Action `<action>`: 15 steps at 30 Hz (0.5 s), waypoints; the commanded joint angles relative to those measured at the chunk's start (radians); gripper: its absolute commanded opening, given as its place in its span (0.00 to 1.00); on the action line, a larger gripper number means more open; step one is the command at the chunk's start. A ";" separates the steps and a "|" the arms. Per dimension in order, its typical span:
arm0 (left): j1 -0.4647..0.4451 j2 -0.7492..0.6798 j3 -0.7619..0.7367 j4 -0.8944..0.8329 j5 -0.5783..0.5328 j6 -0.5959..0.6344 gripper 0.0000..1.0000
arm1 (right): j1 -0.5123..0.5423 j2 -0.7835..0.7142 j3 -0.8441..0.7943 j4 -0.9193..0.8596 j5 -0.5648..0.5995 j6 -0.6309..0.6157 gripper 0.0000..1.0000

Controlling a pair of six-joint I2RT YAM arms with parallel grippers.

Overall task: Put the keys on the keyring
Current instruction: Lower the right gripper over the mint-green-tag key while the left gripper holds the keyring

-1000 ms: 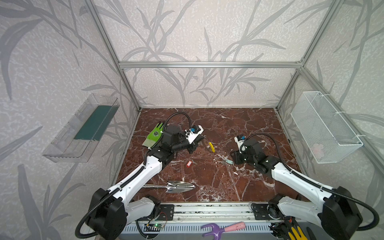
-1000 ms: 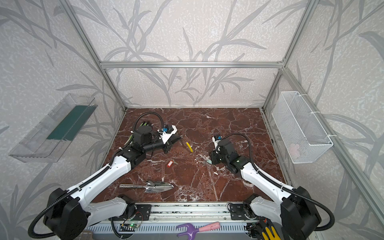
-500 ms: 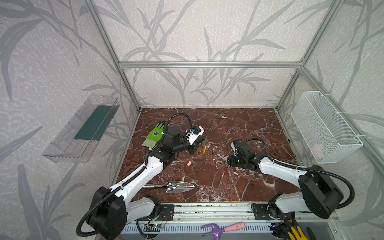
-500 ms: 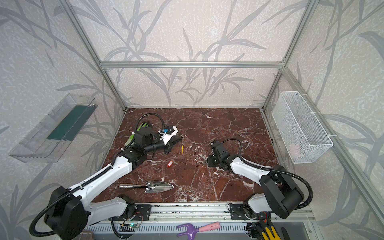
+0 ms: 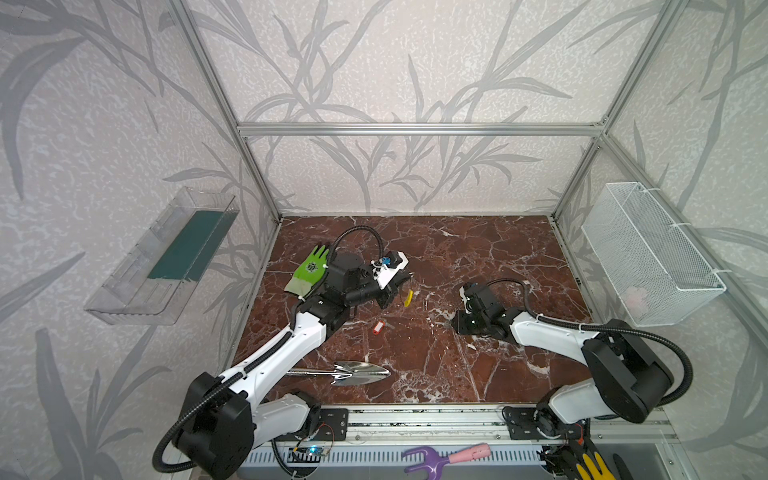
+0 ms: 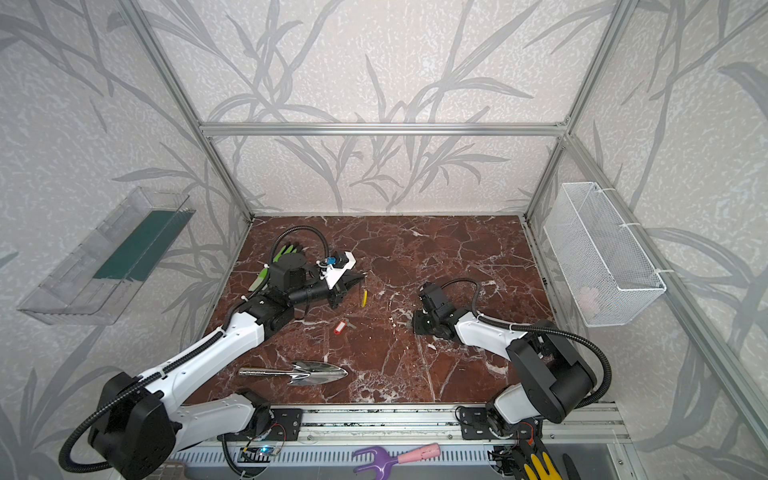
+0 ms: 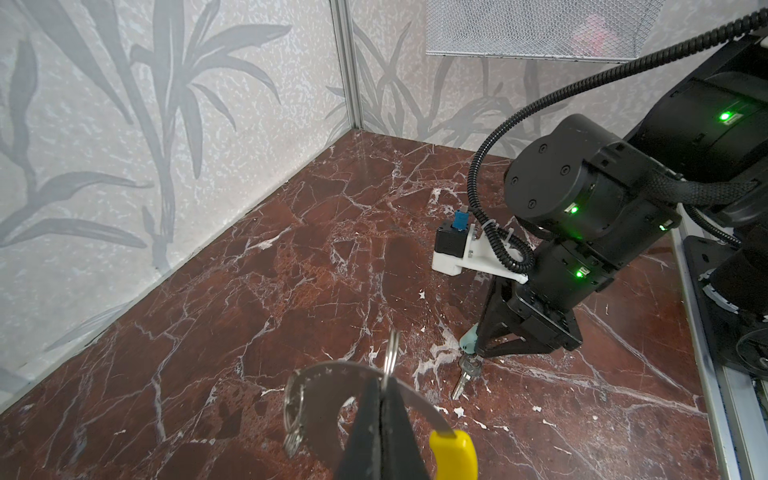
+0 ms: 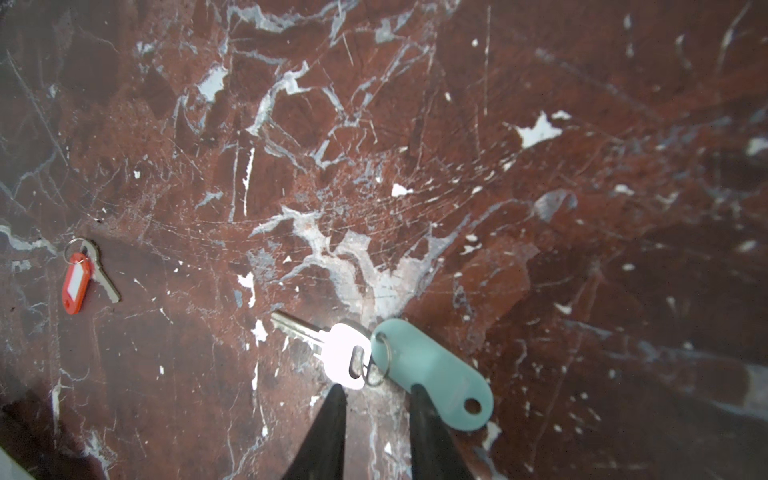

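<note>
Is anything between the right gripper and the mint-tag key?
Nothing visible. The right gripper is open right at the key, its fingertips either side of the small ring joining it to the mint tag.

No legible text anywhere

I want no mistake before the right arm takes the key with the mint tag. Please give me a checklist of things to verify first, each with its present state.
1. Left gripper shut on keyring: ok.
2. Right gripper jaws apart at mint-tag key: ok.
3. Key centred between the jaws: not ok; one finger overlaps the tag.
4. Mint-tag key lying flat on table: ok.
5. Red-tag key apart from the grasp: ok.
6. Keyring's opening facing the right arm: cannot tell.
</note>
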 commanded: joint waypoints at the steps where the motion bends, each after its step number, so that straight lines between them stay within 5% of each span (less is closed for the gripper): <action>1: -0.005 0.006 -0.006 0.017 0.010 0.002 0.00 | 0.006 0.022 0.029 0.012 -0.007 0.003 0.27; 15: -0.004 0.027 0.004 0.020 0.005 0.002 0.00 | 0.006 0.067 0.066 0.006 -0.020 -0.028 0.19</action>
